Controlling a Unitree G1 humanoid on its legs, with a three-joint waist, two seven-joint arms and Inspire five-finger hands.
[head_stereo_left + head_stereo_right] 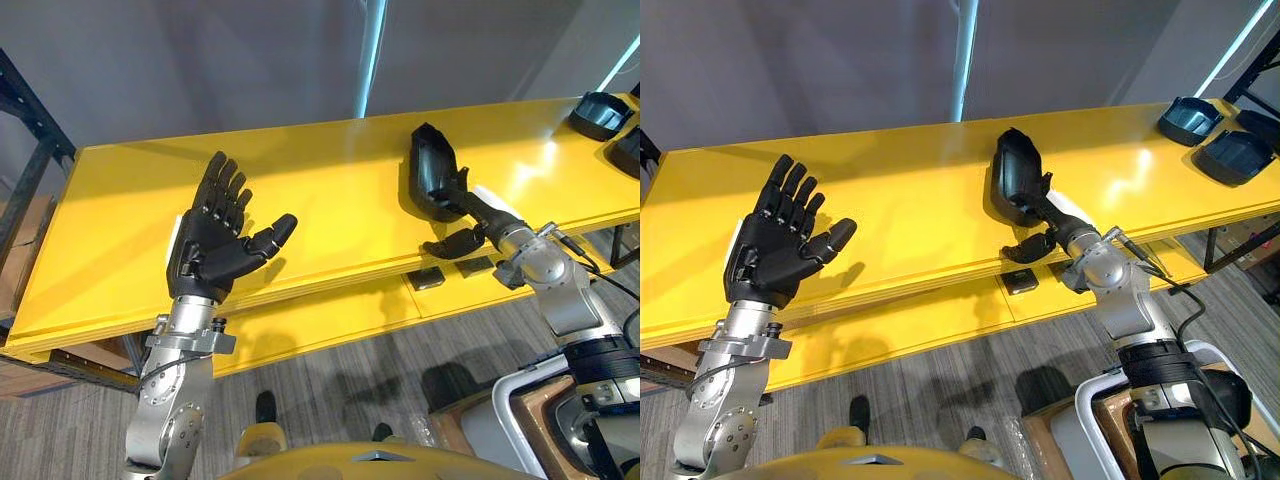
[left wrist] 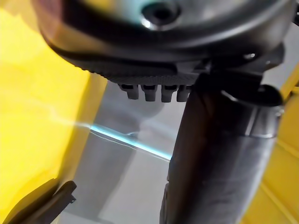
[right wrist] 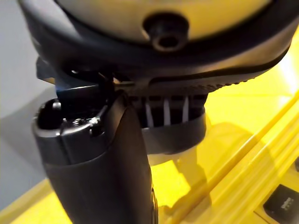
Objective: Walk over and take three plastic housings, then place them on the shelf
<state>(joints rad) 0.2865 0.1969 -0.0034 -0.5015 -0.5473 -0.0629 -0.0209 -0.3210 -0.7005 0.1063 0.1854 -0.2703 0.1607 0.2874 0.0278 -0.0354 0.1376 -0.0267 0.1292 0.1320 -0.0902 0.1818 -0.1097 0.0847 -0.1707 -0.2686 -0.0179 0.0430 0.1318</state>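
My left hand hangs wide and empty above the yellow shelf, kept clear, I judge. My right hand reaches to the plastic housing lying on the shelf at its fingertips; grip or not, I cannot tell. Farther right sit three more housings — four in all.

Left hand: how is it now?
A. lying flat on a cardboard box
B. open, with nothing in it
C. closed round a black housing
B: the left hand has straight, spread fingers and holds nothing, raised in front of the yellow shelf.
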